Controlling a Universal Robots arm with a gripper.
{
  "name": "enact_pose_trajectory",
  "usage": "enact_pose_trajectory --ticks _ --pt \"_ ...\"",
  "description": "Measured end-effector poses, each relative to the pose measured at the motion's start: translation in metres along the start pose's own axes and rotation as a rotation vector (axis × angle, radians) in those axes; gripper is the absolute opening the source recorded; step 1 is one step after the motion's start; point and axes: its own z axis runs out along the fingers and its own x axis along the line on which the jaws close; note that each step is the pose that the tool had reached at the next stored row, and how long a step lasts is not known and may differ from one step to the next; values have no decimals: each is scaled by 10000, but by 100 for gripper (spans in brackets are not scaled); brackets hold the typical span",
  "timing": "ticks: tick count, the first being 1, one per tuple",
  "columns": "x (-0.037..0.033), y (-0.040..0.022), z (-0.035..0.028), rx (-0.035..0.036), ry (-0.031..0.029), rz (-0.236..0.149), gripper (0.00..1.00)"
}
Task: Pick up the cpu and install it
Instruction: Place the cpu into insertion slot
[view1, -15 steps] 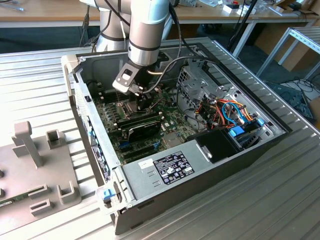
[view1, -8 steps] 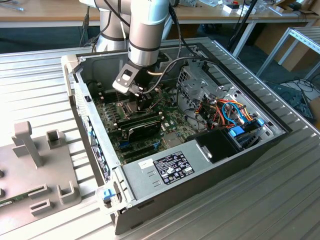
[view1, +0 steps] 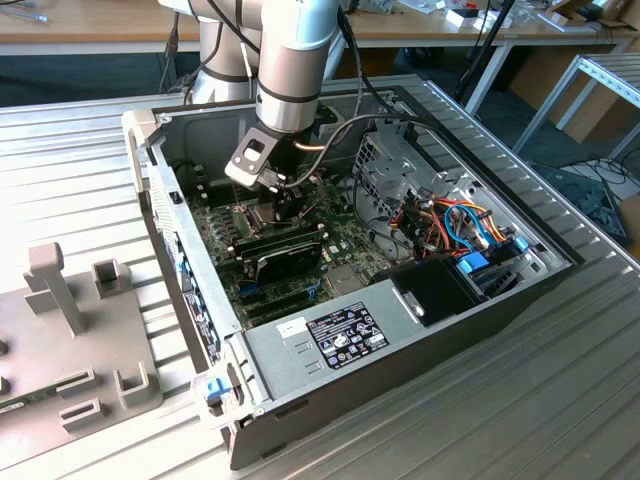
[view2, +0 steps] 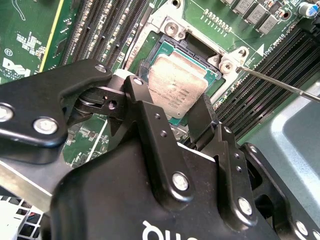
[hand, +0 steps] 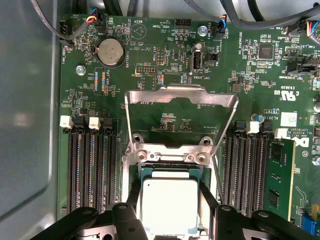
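- Inside the case (view1: 150, 195), the gripper (view1: 285, 205) is low over the board (hand: 165, 75). In the exterior view the power supply (view1: 330, 335) lies at 5 o'clock from it and the drive cage (view1: 395, 165) at 2 o'clock.
- The fingers (hand: 210, 200) clamp the cpu (hand: 169, 204) by two opposite edges. It hangs over the socket (view2: 162, 54), just above it or barely touching; I cannot tell which.
- In the second wrist view the cpu looks a little tilted against the socket's rim. Level it before you go lower, since a corner that lands first is likely to bend pins.
- Square the chip's edges to the socket's edges and match its notches. Turn the wrist rather than sliding the chip across the contacts.
- Come straight down, slowly, and use no force. A well-aligned chip should drop in under its own weight, so back off if you feel resistance.
- The frame (hand: 180, 97) stands open beyond the socket and the lever (view2: 280, 84) is swung aside. Keep the fingers off both.
- Hold with a light, even grip, because squeezing harder could skew the chip.
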Motion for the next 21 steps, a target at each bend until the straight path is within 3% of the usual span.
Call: enact_pose_trajectory --ticks 21 --pt "0 1 21 4 -4 127 55"
